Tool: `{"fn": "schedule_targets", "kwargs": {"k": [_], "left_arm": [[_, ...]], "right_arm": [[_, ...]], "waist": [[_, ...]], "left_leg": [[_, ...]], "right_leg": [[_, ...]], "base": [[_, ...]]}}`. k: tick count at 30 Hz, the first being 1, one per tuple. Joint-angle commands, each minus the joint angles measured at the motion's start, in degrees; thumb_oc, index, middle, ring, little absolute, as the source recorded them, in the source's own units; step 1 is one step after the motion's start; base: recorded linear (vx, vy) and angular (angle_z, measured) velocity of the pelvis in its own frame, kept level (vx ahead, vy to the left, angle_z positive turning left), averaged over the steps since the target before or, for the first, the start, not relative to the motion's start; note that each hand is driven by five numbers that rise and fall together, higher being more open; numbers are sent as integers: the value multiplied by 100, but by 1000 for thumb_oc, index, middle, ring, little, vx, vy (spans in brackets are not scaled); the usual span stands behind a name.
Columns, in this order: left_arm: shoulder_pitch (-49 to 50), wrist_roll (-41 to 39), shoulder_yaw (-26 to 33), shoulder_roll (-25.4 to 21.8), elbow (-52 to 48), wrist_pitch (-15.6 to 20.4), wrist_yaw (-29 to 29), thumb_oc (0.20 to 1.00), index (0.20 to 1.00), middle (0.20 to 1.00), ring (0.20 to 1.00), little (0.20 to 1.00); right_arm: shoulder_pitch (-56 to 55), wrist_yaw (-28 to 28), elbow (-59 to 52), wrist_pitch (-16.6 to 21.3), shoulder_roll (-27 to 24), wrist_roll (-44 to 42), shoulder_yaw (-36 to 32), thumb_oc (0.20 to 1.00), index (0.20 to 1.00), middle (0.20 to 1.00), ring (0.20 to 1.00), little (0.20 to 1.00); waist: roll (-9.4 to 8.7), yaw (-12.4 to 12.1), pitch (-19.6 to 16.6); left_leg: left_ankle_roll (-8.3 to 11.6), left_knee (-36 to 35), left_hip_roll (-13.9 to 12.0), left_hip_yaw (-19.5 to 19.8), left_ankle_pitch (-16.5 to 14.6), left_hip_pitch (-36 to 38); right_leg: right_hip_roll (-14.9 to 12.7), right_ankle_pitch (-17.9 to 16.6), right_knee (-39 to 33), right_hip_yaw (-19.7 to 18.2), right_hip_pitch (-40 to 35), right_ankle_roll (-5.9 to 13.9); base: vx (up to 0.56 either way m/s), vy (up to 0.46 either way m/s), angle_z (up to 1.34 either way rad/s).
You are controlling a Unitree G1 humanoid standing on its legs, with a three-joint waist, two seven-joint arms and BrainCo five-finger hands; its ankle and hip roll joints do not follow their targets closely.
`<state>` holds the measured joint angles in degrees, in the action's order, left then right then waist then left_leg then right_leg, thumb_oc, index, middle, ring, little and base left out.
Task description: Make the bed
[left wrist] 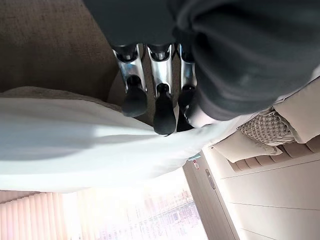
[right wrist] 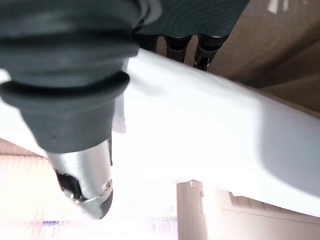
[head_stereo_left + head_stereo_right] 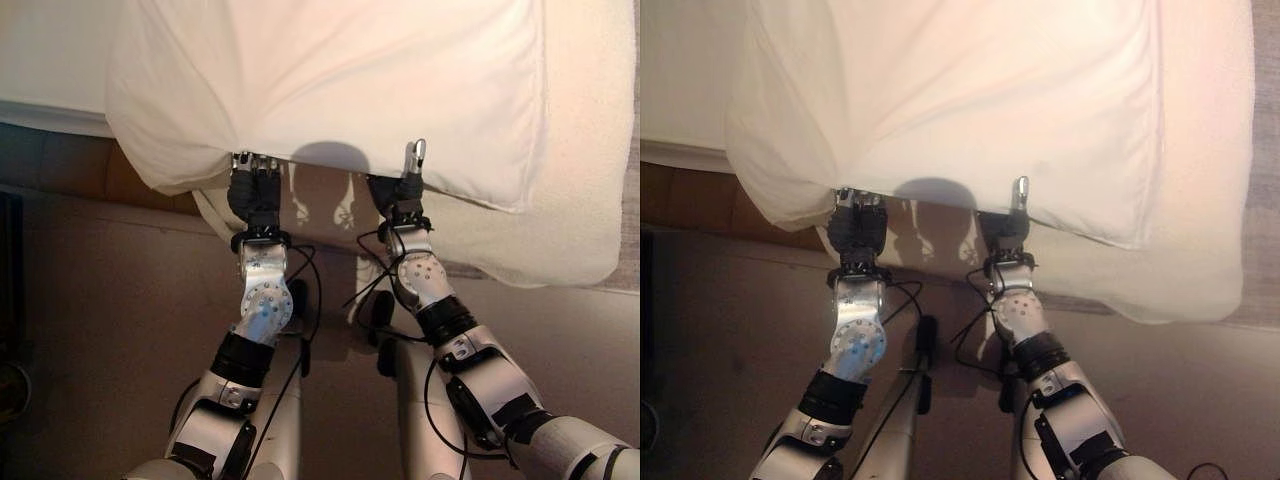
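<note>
A white duvet (image 3: 340, 80) is spread over the bed, and its near edge hangs lifted in front of me. My left hand (image 3: 255, 195) grips that edge left of centre, fingertips (image 1: 162, 112) pressed into the cloth (image 1: 75, 150). My right hand (image 3: 403, 200) is open at the same edge further right. Its thumb (image 2: 85, 185) lies on one side of the cloth (image 2: 210, 130) and its fingers (image 2: 200, 47) on the other. Between the two hands the edge is slightly raised and casts a shadow on the layer beneath.
A cream under-blanket (image 3: 590, 200) sticks out beyond the duvet at the right and hangs over the bed's side. The sheet-covered mattress (image 3: 50, 60) and wooden bed frame (image 3: 100, 165) lie at the left. Brown carpet (image 3: 100, 300) runs below. A textured cushion (image 1: 265, 127) rests by a padded headboard.
</note>
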<state>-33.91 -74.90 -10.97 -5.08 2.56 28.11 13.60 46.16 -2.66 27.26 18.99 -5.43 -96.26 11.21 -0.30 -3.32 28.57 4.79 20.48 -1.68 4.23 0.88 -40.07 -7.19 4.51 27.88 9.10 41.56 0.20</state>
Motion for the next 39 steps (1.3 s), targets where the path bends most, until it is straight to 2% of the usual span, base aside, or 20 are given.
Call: {"fn": "schedule_targets", "kwargs": {"k": [1,10,11,12,13,29,30,31,32,33,39], "left_arm": [[116,689,324,-152,-1074,425,-58,200,200,200,200,200],[179,829,495,-191,-1177,525,85,200,200,200,200,200],[184,845,491,-199,-1190,515,76,200,200,200,200,200],[197,853,484,-204,-1208,508,55,200,200,200,200,200],[192,872,472,-214,-1221,498,45,200,200,200,200,200],[270,910,508,-170,-1239,482,-38,200,200,200,200,200],[279,919,521,-172,-1214,486,-33,313,313,313,313,313],[308,910,554,-179,-1192,478,-30,529,529,529,529,529],[407,921,666,-223,-1070,454,-9,947,947,947,947,947],[412,915,670,-226,-1066,453,-15,1000,1000,1000,1000,1000],[943,660,1014,-257,-643,340,-39,1000,1000,1000,1000,1000]], "right_arm": [[-64,-90,-528,425,-218,103,-494,1000,1000,1000,1000,1000],[71,233,13,698,-642,80,-1154,1000,1000,1000,1000,1000],[73,228,24,685,-659,102,-1150,658,658,658,658,658],[74,219,60,643,-680,139,-1138,282,282,282,282,282],[73,202,42,629,-679,146,-1134,200,200,200,200,200],[-139,-421,-598,225,-557,296,-714,200,200,200,200,200],[-153,-452,-650,213,-553,294,-709,200,200,200,200,200],[-176,-483,-706,204,-558,298,-697,200,200,200,200,200],[-247,-572,-874,204,-544,298,-697,200,200,200,200,200],[-259,-570,-884,207,-538,301,-690,200,200,200,200,200],[-514,-753,-1779,239,-457,361,-517,200,200,200,200,200]], "waist": [[136,32,-335],[148,67,-381],[150,64,-386],[155,69,-393],[156,69,-393],[155,121,-475],[153,119,-482],[144,118,-491],[133,118,-508],[130,121,-512],[118,104,-483]], "left_leg": [[-312,-4,335,-153,-113,-164],[-296,-87,319,-138,-87,-164],[-293,-96,315,-133,-83,-163],[-292,-100,313,-133,-80,-163],[-280,-91,316,-132,-74,-167],[-269,-126,313,-130,-61,-191],[-257,-122,313,-137,-46,-205],[-270,-129,312,-134,-46,-210],[-296,-140,316,-124,-54,-200],[-297,-138,316,-127,-56,-199],[-294,-99,312,-140,-98,-163]], "right_leg": [[-35,-152,-423,-195,-217,634],[-32,-130,-438,-177,-190,647],[-30,-120,-437,-174,-189,645],[-27,-119,-421,-173,-174,642],[-20,-120,-409,-172,-167,638],[-8,-140,-406,-195,-101,637],[-5,-145,-404,-193,-85,634],[-2,-144,-401,-195,-79,633],[11,-138,-395,-211,-80,628],[11,-137,-393,-214,-80,628],[35,-83,-355,-262,-107,612]], "base": [[31,-16,0],[0,0,0],[0,0,0],[0,0,0],[0,0,0],[0,0,0],[0,0,0],[0,0,0],[0,0,0],[0,0,0],[-1,-3,-2]]}}
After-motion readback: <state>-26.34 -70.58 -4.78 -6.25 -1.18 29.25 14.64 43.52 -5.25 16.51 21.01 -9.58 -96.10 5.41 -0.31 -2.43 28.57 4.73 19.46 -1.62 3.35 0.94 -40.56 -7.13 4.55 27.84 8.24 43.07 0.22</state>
